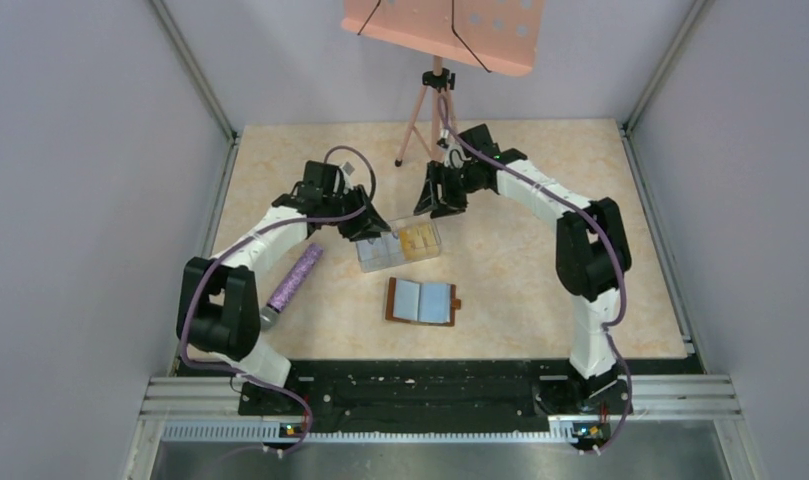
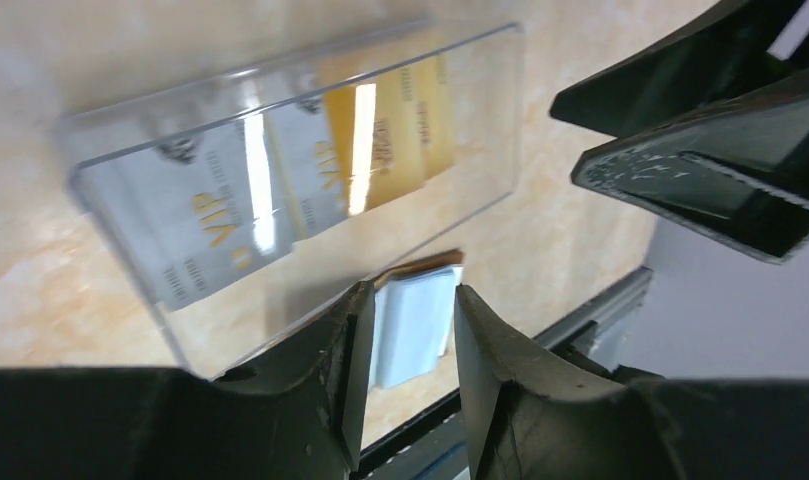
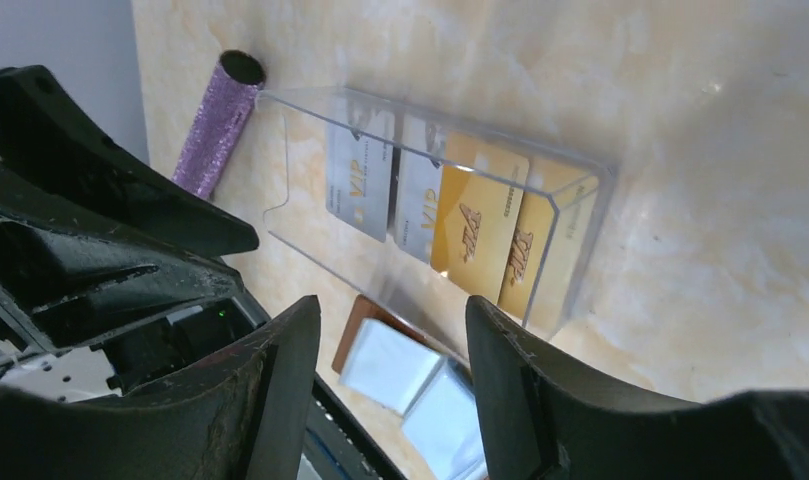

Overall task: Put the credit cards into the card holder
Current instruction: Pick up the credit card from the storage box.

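Right, both grippers hang over the clear box (image 1: 363,262) at mid-table, and neither has anything. The left gripper (image 2: 410,300) hovers at the box's left end with jaws parted by a narrow gap. The right gripper (image 3: 390,320) hangs at the right end, jaws spread wide. The credit cards (image 3: 475,225) sit inside the box, below and ahead of both sets of jaws, untouched. They make a row, pale ones towards the left and orange-yellow ones on the right. The row runs left to right along the box, its right end a touch farther back, and each card's long edge lies across it. The clear walls stand between fingers and cards. Just nearer the bases lies the card holder (image 1: 421,301), open flat, pockets up, long axis left to right, snap tab on the right. A purple glitter tube (image 1: 295,277) lies left of it, and a tripod (image 1: 430,110) stands at the back.
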`<action>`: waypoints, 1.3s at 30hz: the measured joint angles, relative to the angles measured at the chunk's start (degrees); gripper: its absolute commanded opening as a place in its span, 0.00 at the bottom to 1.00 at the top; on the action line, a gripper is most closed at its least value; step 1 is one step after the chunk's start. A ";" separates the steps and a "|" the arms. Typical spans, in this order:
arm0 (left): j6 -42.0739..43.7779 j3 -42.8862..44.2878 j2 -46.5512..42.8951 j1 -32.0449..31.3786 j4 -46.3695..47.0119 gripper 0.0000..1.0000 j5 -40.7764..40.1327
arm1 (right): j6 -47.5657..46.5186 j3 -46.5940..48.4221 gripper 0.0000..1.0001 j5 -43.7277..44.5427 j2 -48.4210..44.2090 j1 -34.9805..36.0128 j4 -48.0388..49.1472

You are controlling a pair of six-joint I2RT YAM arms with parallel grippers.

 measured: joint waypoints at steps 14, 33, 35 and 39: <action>13.62 11.23 10.03 0.83 -23.56 0.40 -20.59 | -2.25 7.69 0.44 1.60 12.02 5.46 -6.97; 13.86 10.27 15.28 -6.47 -22.73 0.00 -18.62 | -3.21 -1.60 0.45 3.15 5.66 5.46 -6.84; 12.76 10.21 15.28 -7.52 -22.23 0.02 -18.64 | -3.19 -1.60 0.45 2.89 5.66 5.46 -6.84; 10.29 10.05 15.28 -9.55 -21.35 0.20 -18.93 | -3.15 -1.66 0.45 2.51 5.66 5.46 -6.78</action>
